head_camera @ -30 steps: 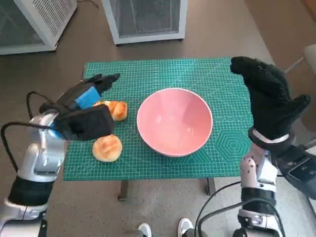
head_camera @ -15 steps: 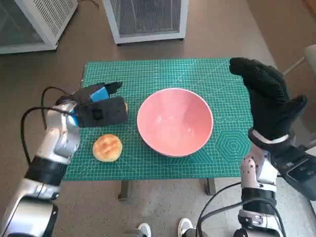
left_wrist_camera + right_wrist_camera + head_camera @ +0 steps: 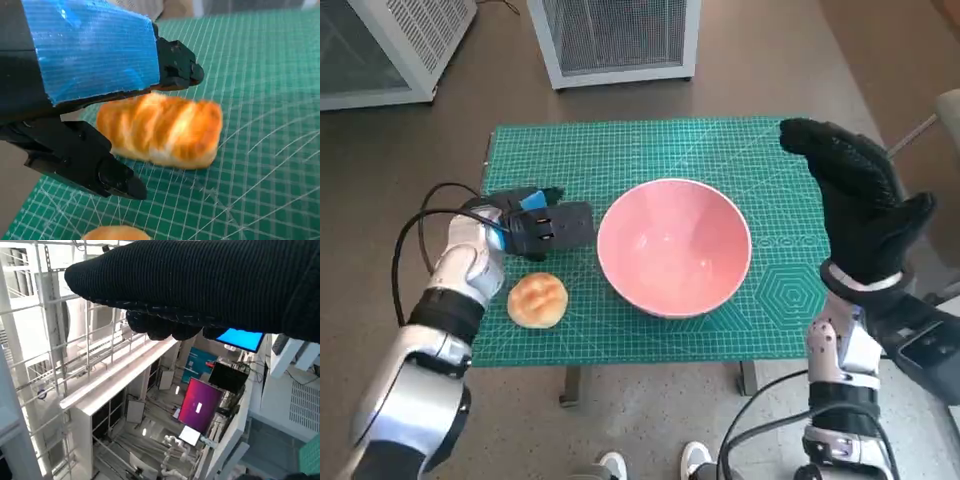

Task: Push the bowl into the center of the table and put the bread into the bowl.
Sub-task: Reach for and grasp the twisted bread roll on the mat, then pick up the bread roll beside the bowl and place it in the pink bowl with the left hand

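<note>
A pink bowl stands empty near the middle of the green mat. A round bread roll lies left of it near the front edge; its top edge shows as the round roll in the left wrist view. My left hand is low over the mat just left of the bowl, hiding a second bread in the head view. The left wrist view shows that long golden bread lying on the mat between my spread black fingers, not clearly gripped. My right hand is raised right of the bowl, holding nothing.
White mesh-fronted cabinets stand on the floor behind the table. A person's shoes show below the front edge. The right wrist view shows only the glove against a room interior.
My left hand has dropped and swung toward the bowl, settling around the long bread with the forearm turned lower. The right hand and the bowl have hardly moved.
</note>
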You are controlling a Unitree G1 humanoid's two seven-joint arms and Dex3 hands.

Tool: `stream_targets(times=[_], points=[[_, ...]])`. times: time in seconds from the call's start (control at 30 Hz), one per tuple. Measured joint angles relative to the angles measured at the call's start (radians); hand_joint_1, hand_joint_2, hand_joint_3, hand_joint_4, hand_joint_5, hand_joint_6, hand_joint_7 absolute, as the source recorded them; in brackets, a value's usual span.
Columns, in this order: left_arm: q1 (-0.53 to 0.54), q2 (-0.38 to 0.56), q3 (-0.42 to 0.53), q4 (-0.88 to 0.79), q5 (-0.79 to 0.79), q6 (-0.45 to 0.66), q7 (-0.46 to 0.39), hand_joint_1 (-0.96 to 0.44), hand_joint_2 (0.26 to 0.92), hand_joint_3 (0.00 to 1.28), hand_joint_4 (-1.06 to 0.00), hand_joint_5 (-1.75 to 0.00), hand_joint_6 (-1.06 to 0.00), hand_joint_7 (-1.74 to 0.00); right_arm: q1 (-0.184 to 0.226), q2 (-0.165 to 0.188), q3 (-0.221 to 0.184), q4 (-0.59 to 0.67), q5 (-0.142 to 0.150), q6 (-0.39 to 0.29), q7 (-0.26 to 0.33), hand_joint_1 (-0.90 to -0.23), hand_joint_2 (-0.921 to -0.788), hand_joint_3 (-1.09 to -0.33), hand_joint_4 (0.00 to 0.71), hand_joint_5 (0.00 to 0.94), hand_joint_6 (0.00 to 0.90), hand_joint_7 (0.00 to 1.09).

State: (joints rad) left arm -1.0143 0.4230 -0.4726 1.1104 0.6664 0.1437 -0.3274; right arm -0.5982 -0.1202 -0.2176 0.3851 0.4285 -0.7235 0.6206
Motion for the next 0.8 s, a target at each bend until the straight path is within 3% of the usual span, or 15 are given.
stream_targets(times=[0.1, 0.13, 0.17, 0.27, 0.37, 0.4, 0.43, 0.47, 0.63, 0.8], points=[[-0.016, -0.009, -0.011, 0.051, 0.001, -0.013, 0.024, -0.08, 0.766, 0.02, -0.36, -0.07, -0.39, -0.06, 0.003, -0.001, 0.000, -0.004, 0.000, 0.000, -0.003, -0.389, -0.921, -0.486, 0.423, 0.000, 0.137, 0.59], [-0.021, -0.011, -0.014, 0.064, 0.001, -0.018, 0.035, -0.07, 0.782, 0.02, -0.46, -0.24, -0.44, -0.06, 0.004, -0.002, 0.000, -0.005, 0.000, 0.000, -0.004, -0.388, -0.921, -0.486, 0.423, 0.000, 0.136, 0.59], [-0.025, -0.013, -0.017, 0.075, 0.001, -0.024, 0.048, -0.07, 0.793, 0.02, -0.49, -0.41, -0.47, -0.05, 0.005, -0.002, 0.000, -0.006, 0.000, 0.000, -0.006, -0.388, -0.921, -0.486, 0.423, 0.000, 0.136, 0.59], [-0.029, -0.015, -0.026, 0.101, 0.004, -0.046, 0.094, 0.22, 0.879, 0.08, -0.59, -1.00, -0.59, -0.08, 0.006, -0.002, 0.001, -0.010, -0.001, 0.000, -0.010, -0.383, -0.921, -0.487, 0.423, 0.000, 0.134, 0.59], [-0.028, -0.015, -0.043, 0.126, 0.018, -0.079, 0.150, 0.31, 0.907, 0.12, -0.59, -1.22, -0.70, -0.13, 0.008, -0.002, 0.002, -0.015, -0.003, 0.000, -0.015, -0.380, -0.921, -0.488, 0.423, 0.000, 0.133, 0.59], [-0.027, -0.014, -0.051, 0.133, 0.027, -0.091, 0.168, 0.25, 0.910, 0.13, -0.58, -1.24, -0.67, -0.36, 0.009, -0.002, 0.003, -0.017, -0.004, 0.000, -0.017, -0.379, -0.921, -0.489, 0.423, 0.000, 0.133, 0.59], [-0.027, -0.014, -0.059, 0.139, 0.033, -0.102, 0.183, 0.16, 0.914, 0.16, -0.55, -1.28, -0.60, -0.71, 0.010, -0.002, 0.003, -0.017, -0.004, 0.000, -0.018, -0.379, -0.921, -0.489, 0.424, 0.000, 0.133, 0.59], [-0.026, -0.014, -0.066, 0.145, 0.040, -0.113, 0.200, 0.10, 0.916, 0.18, -0.53, -1.36, -0.57, -0.86, 0.012, -0.002, 0.004, -0.018, -0.005, 0.000, -0.020, -0.378, -0.921, -0.489, 0.424, 0.000, 0.133, 0.59], [-0.018, -0.003, -0.076, 0.161, 0.044, -0.179, 0.272, 0.02, 0.917, 0.19, -0.49, -1.45, -0.58, -1.09, 0.017, -0.002, 0.006, -0.018, -0.005, 0.000, -0.024, -0.376, -0.921, -0.489, 0.424, 0.000, 0.132, 0.59], [-0.013, 0.014, -0.075, 0.162, 0.040, -0.223, 0.301, 0.00, 0.918, 0.16, -0.52, -1.32, -0.61, -1.21, 0.022, -0.002, 0.006, -0.019, -0.005, 0.000, -0.025, -0.376, -0.921, -0.489, 0.424, 0.000, 0.131, 0.60]])
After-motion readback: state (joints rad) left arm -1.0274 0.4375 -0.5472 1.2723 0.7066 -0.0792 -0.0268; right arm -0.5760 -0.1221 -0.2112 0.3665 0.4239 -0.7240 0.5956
